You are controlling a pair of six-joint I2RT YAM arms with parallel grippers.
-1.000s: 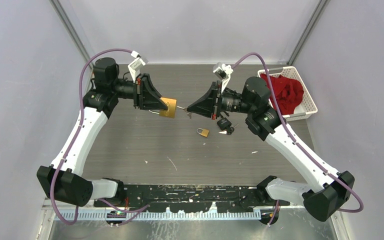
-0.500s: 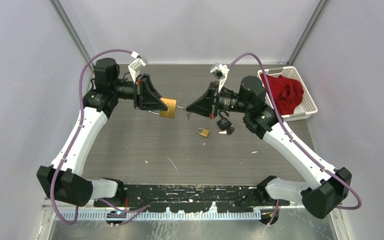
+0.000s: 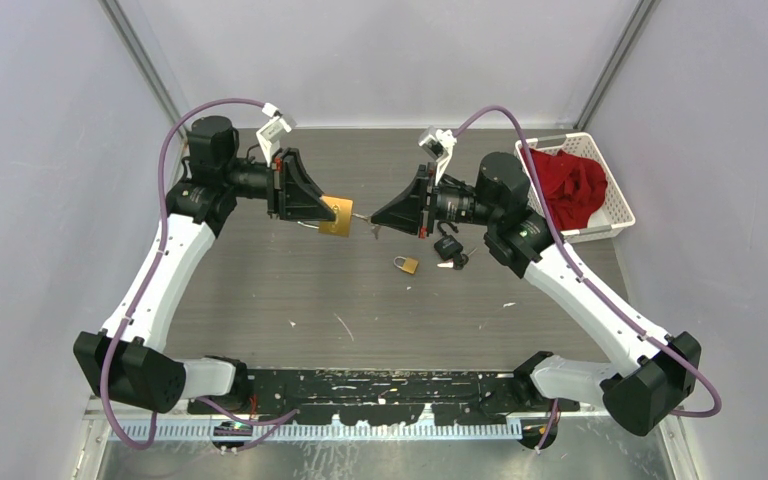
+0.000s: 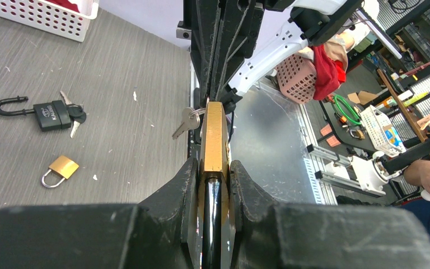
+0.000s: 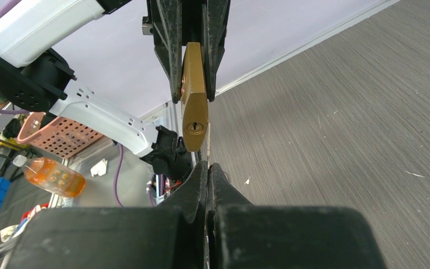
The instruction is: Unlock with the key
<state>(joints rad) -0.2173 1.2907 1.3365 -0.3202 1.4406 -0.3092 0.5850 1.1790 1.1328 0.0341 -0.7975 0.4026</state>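
Brass padlock (image 3: 337, 215) sits in mid-air above the table (image 3: 260, 290), clamped flat between the fingers of the left gripper (image 3: 326, 209), which are closed tight on its shackle end; its keyhole face points toward the right arm. The right gripper (image 3: 374, 219) has its fingers pressed together on the key (image 3: 361, 215), whose tip lies just beside the keyhole face; whether it touches cannot be told; in the right wrist view the keyhole shows unfilled. A second key (image 4: 186, 121) dangles on a ring beside the padlock's end; on the table lie a small brass padlock (image 3: 406, 264) and a black padlock (image 3: 448, 248) with keys; a white basket (image 3: 615, 205) holding red cloth (image 3: 570, 185) stands at the right.
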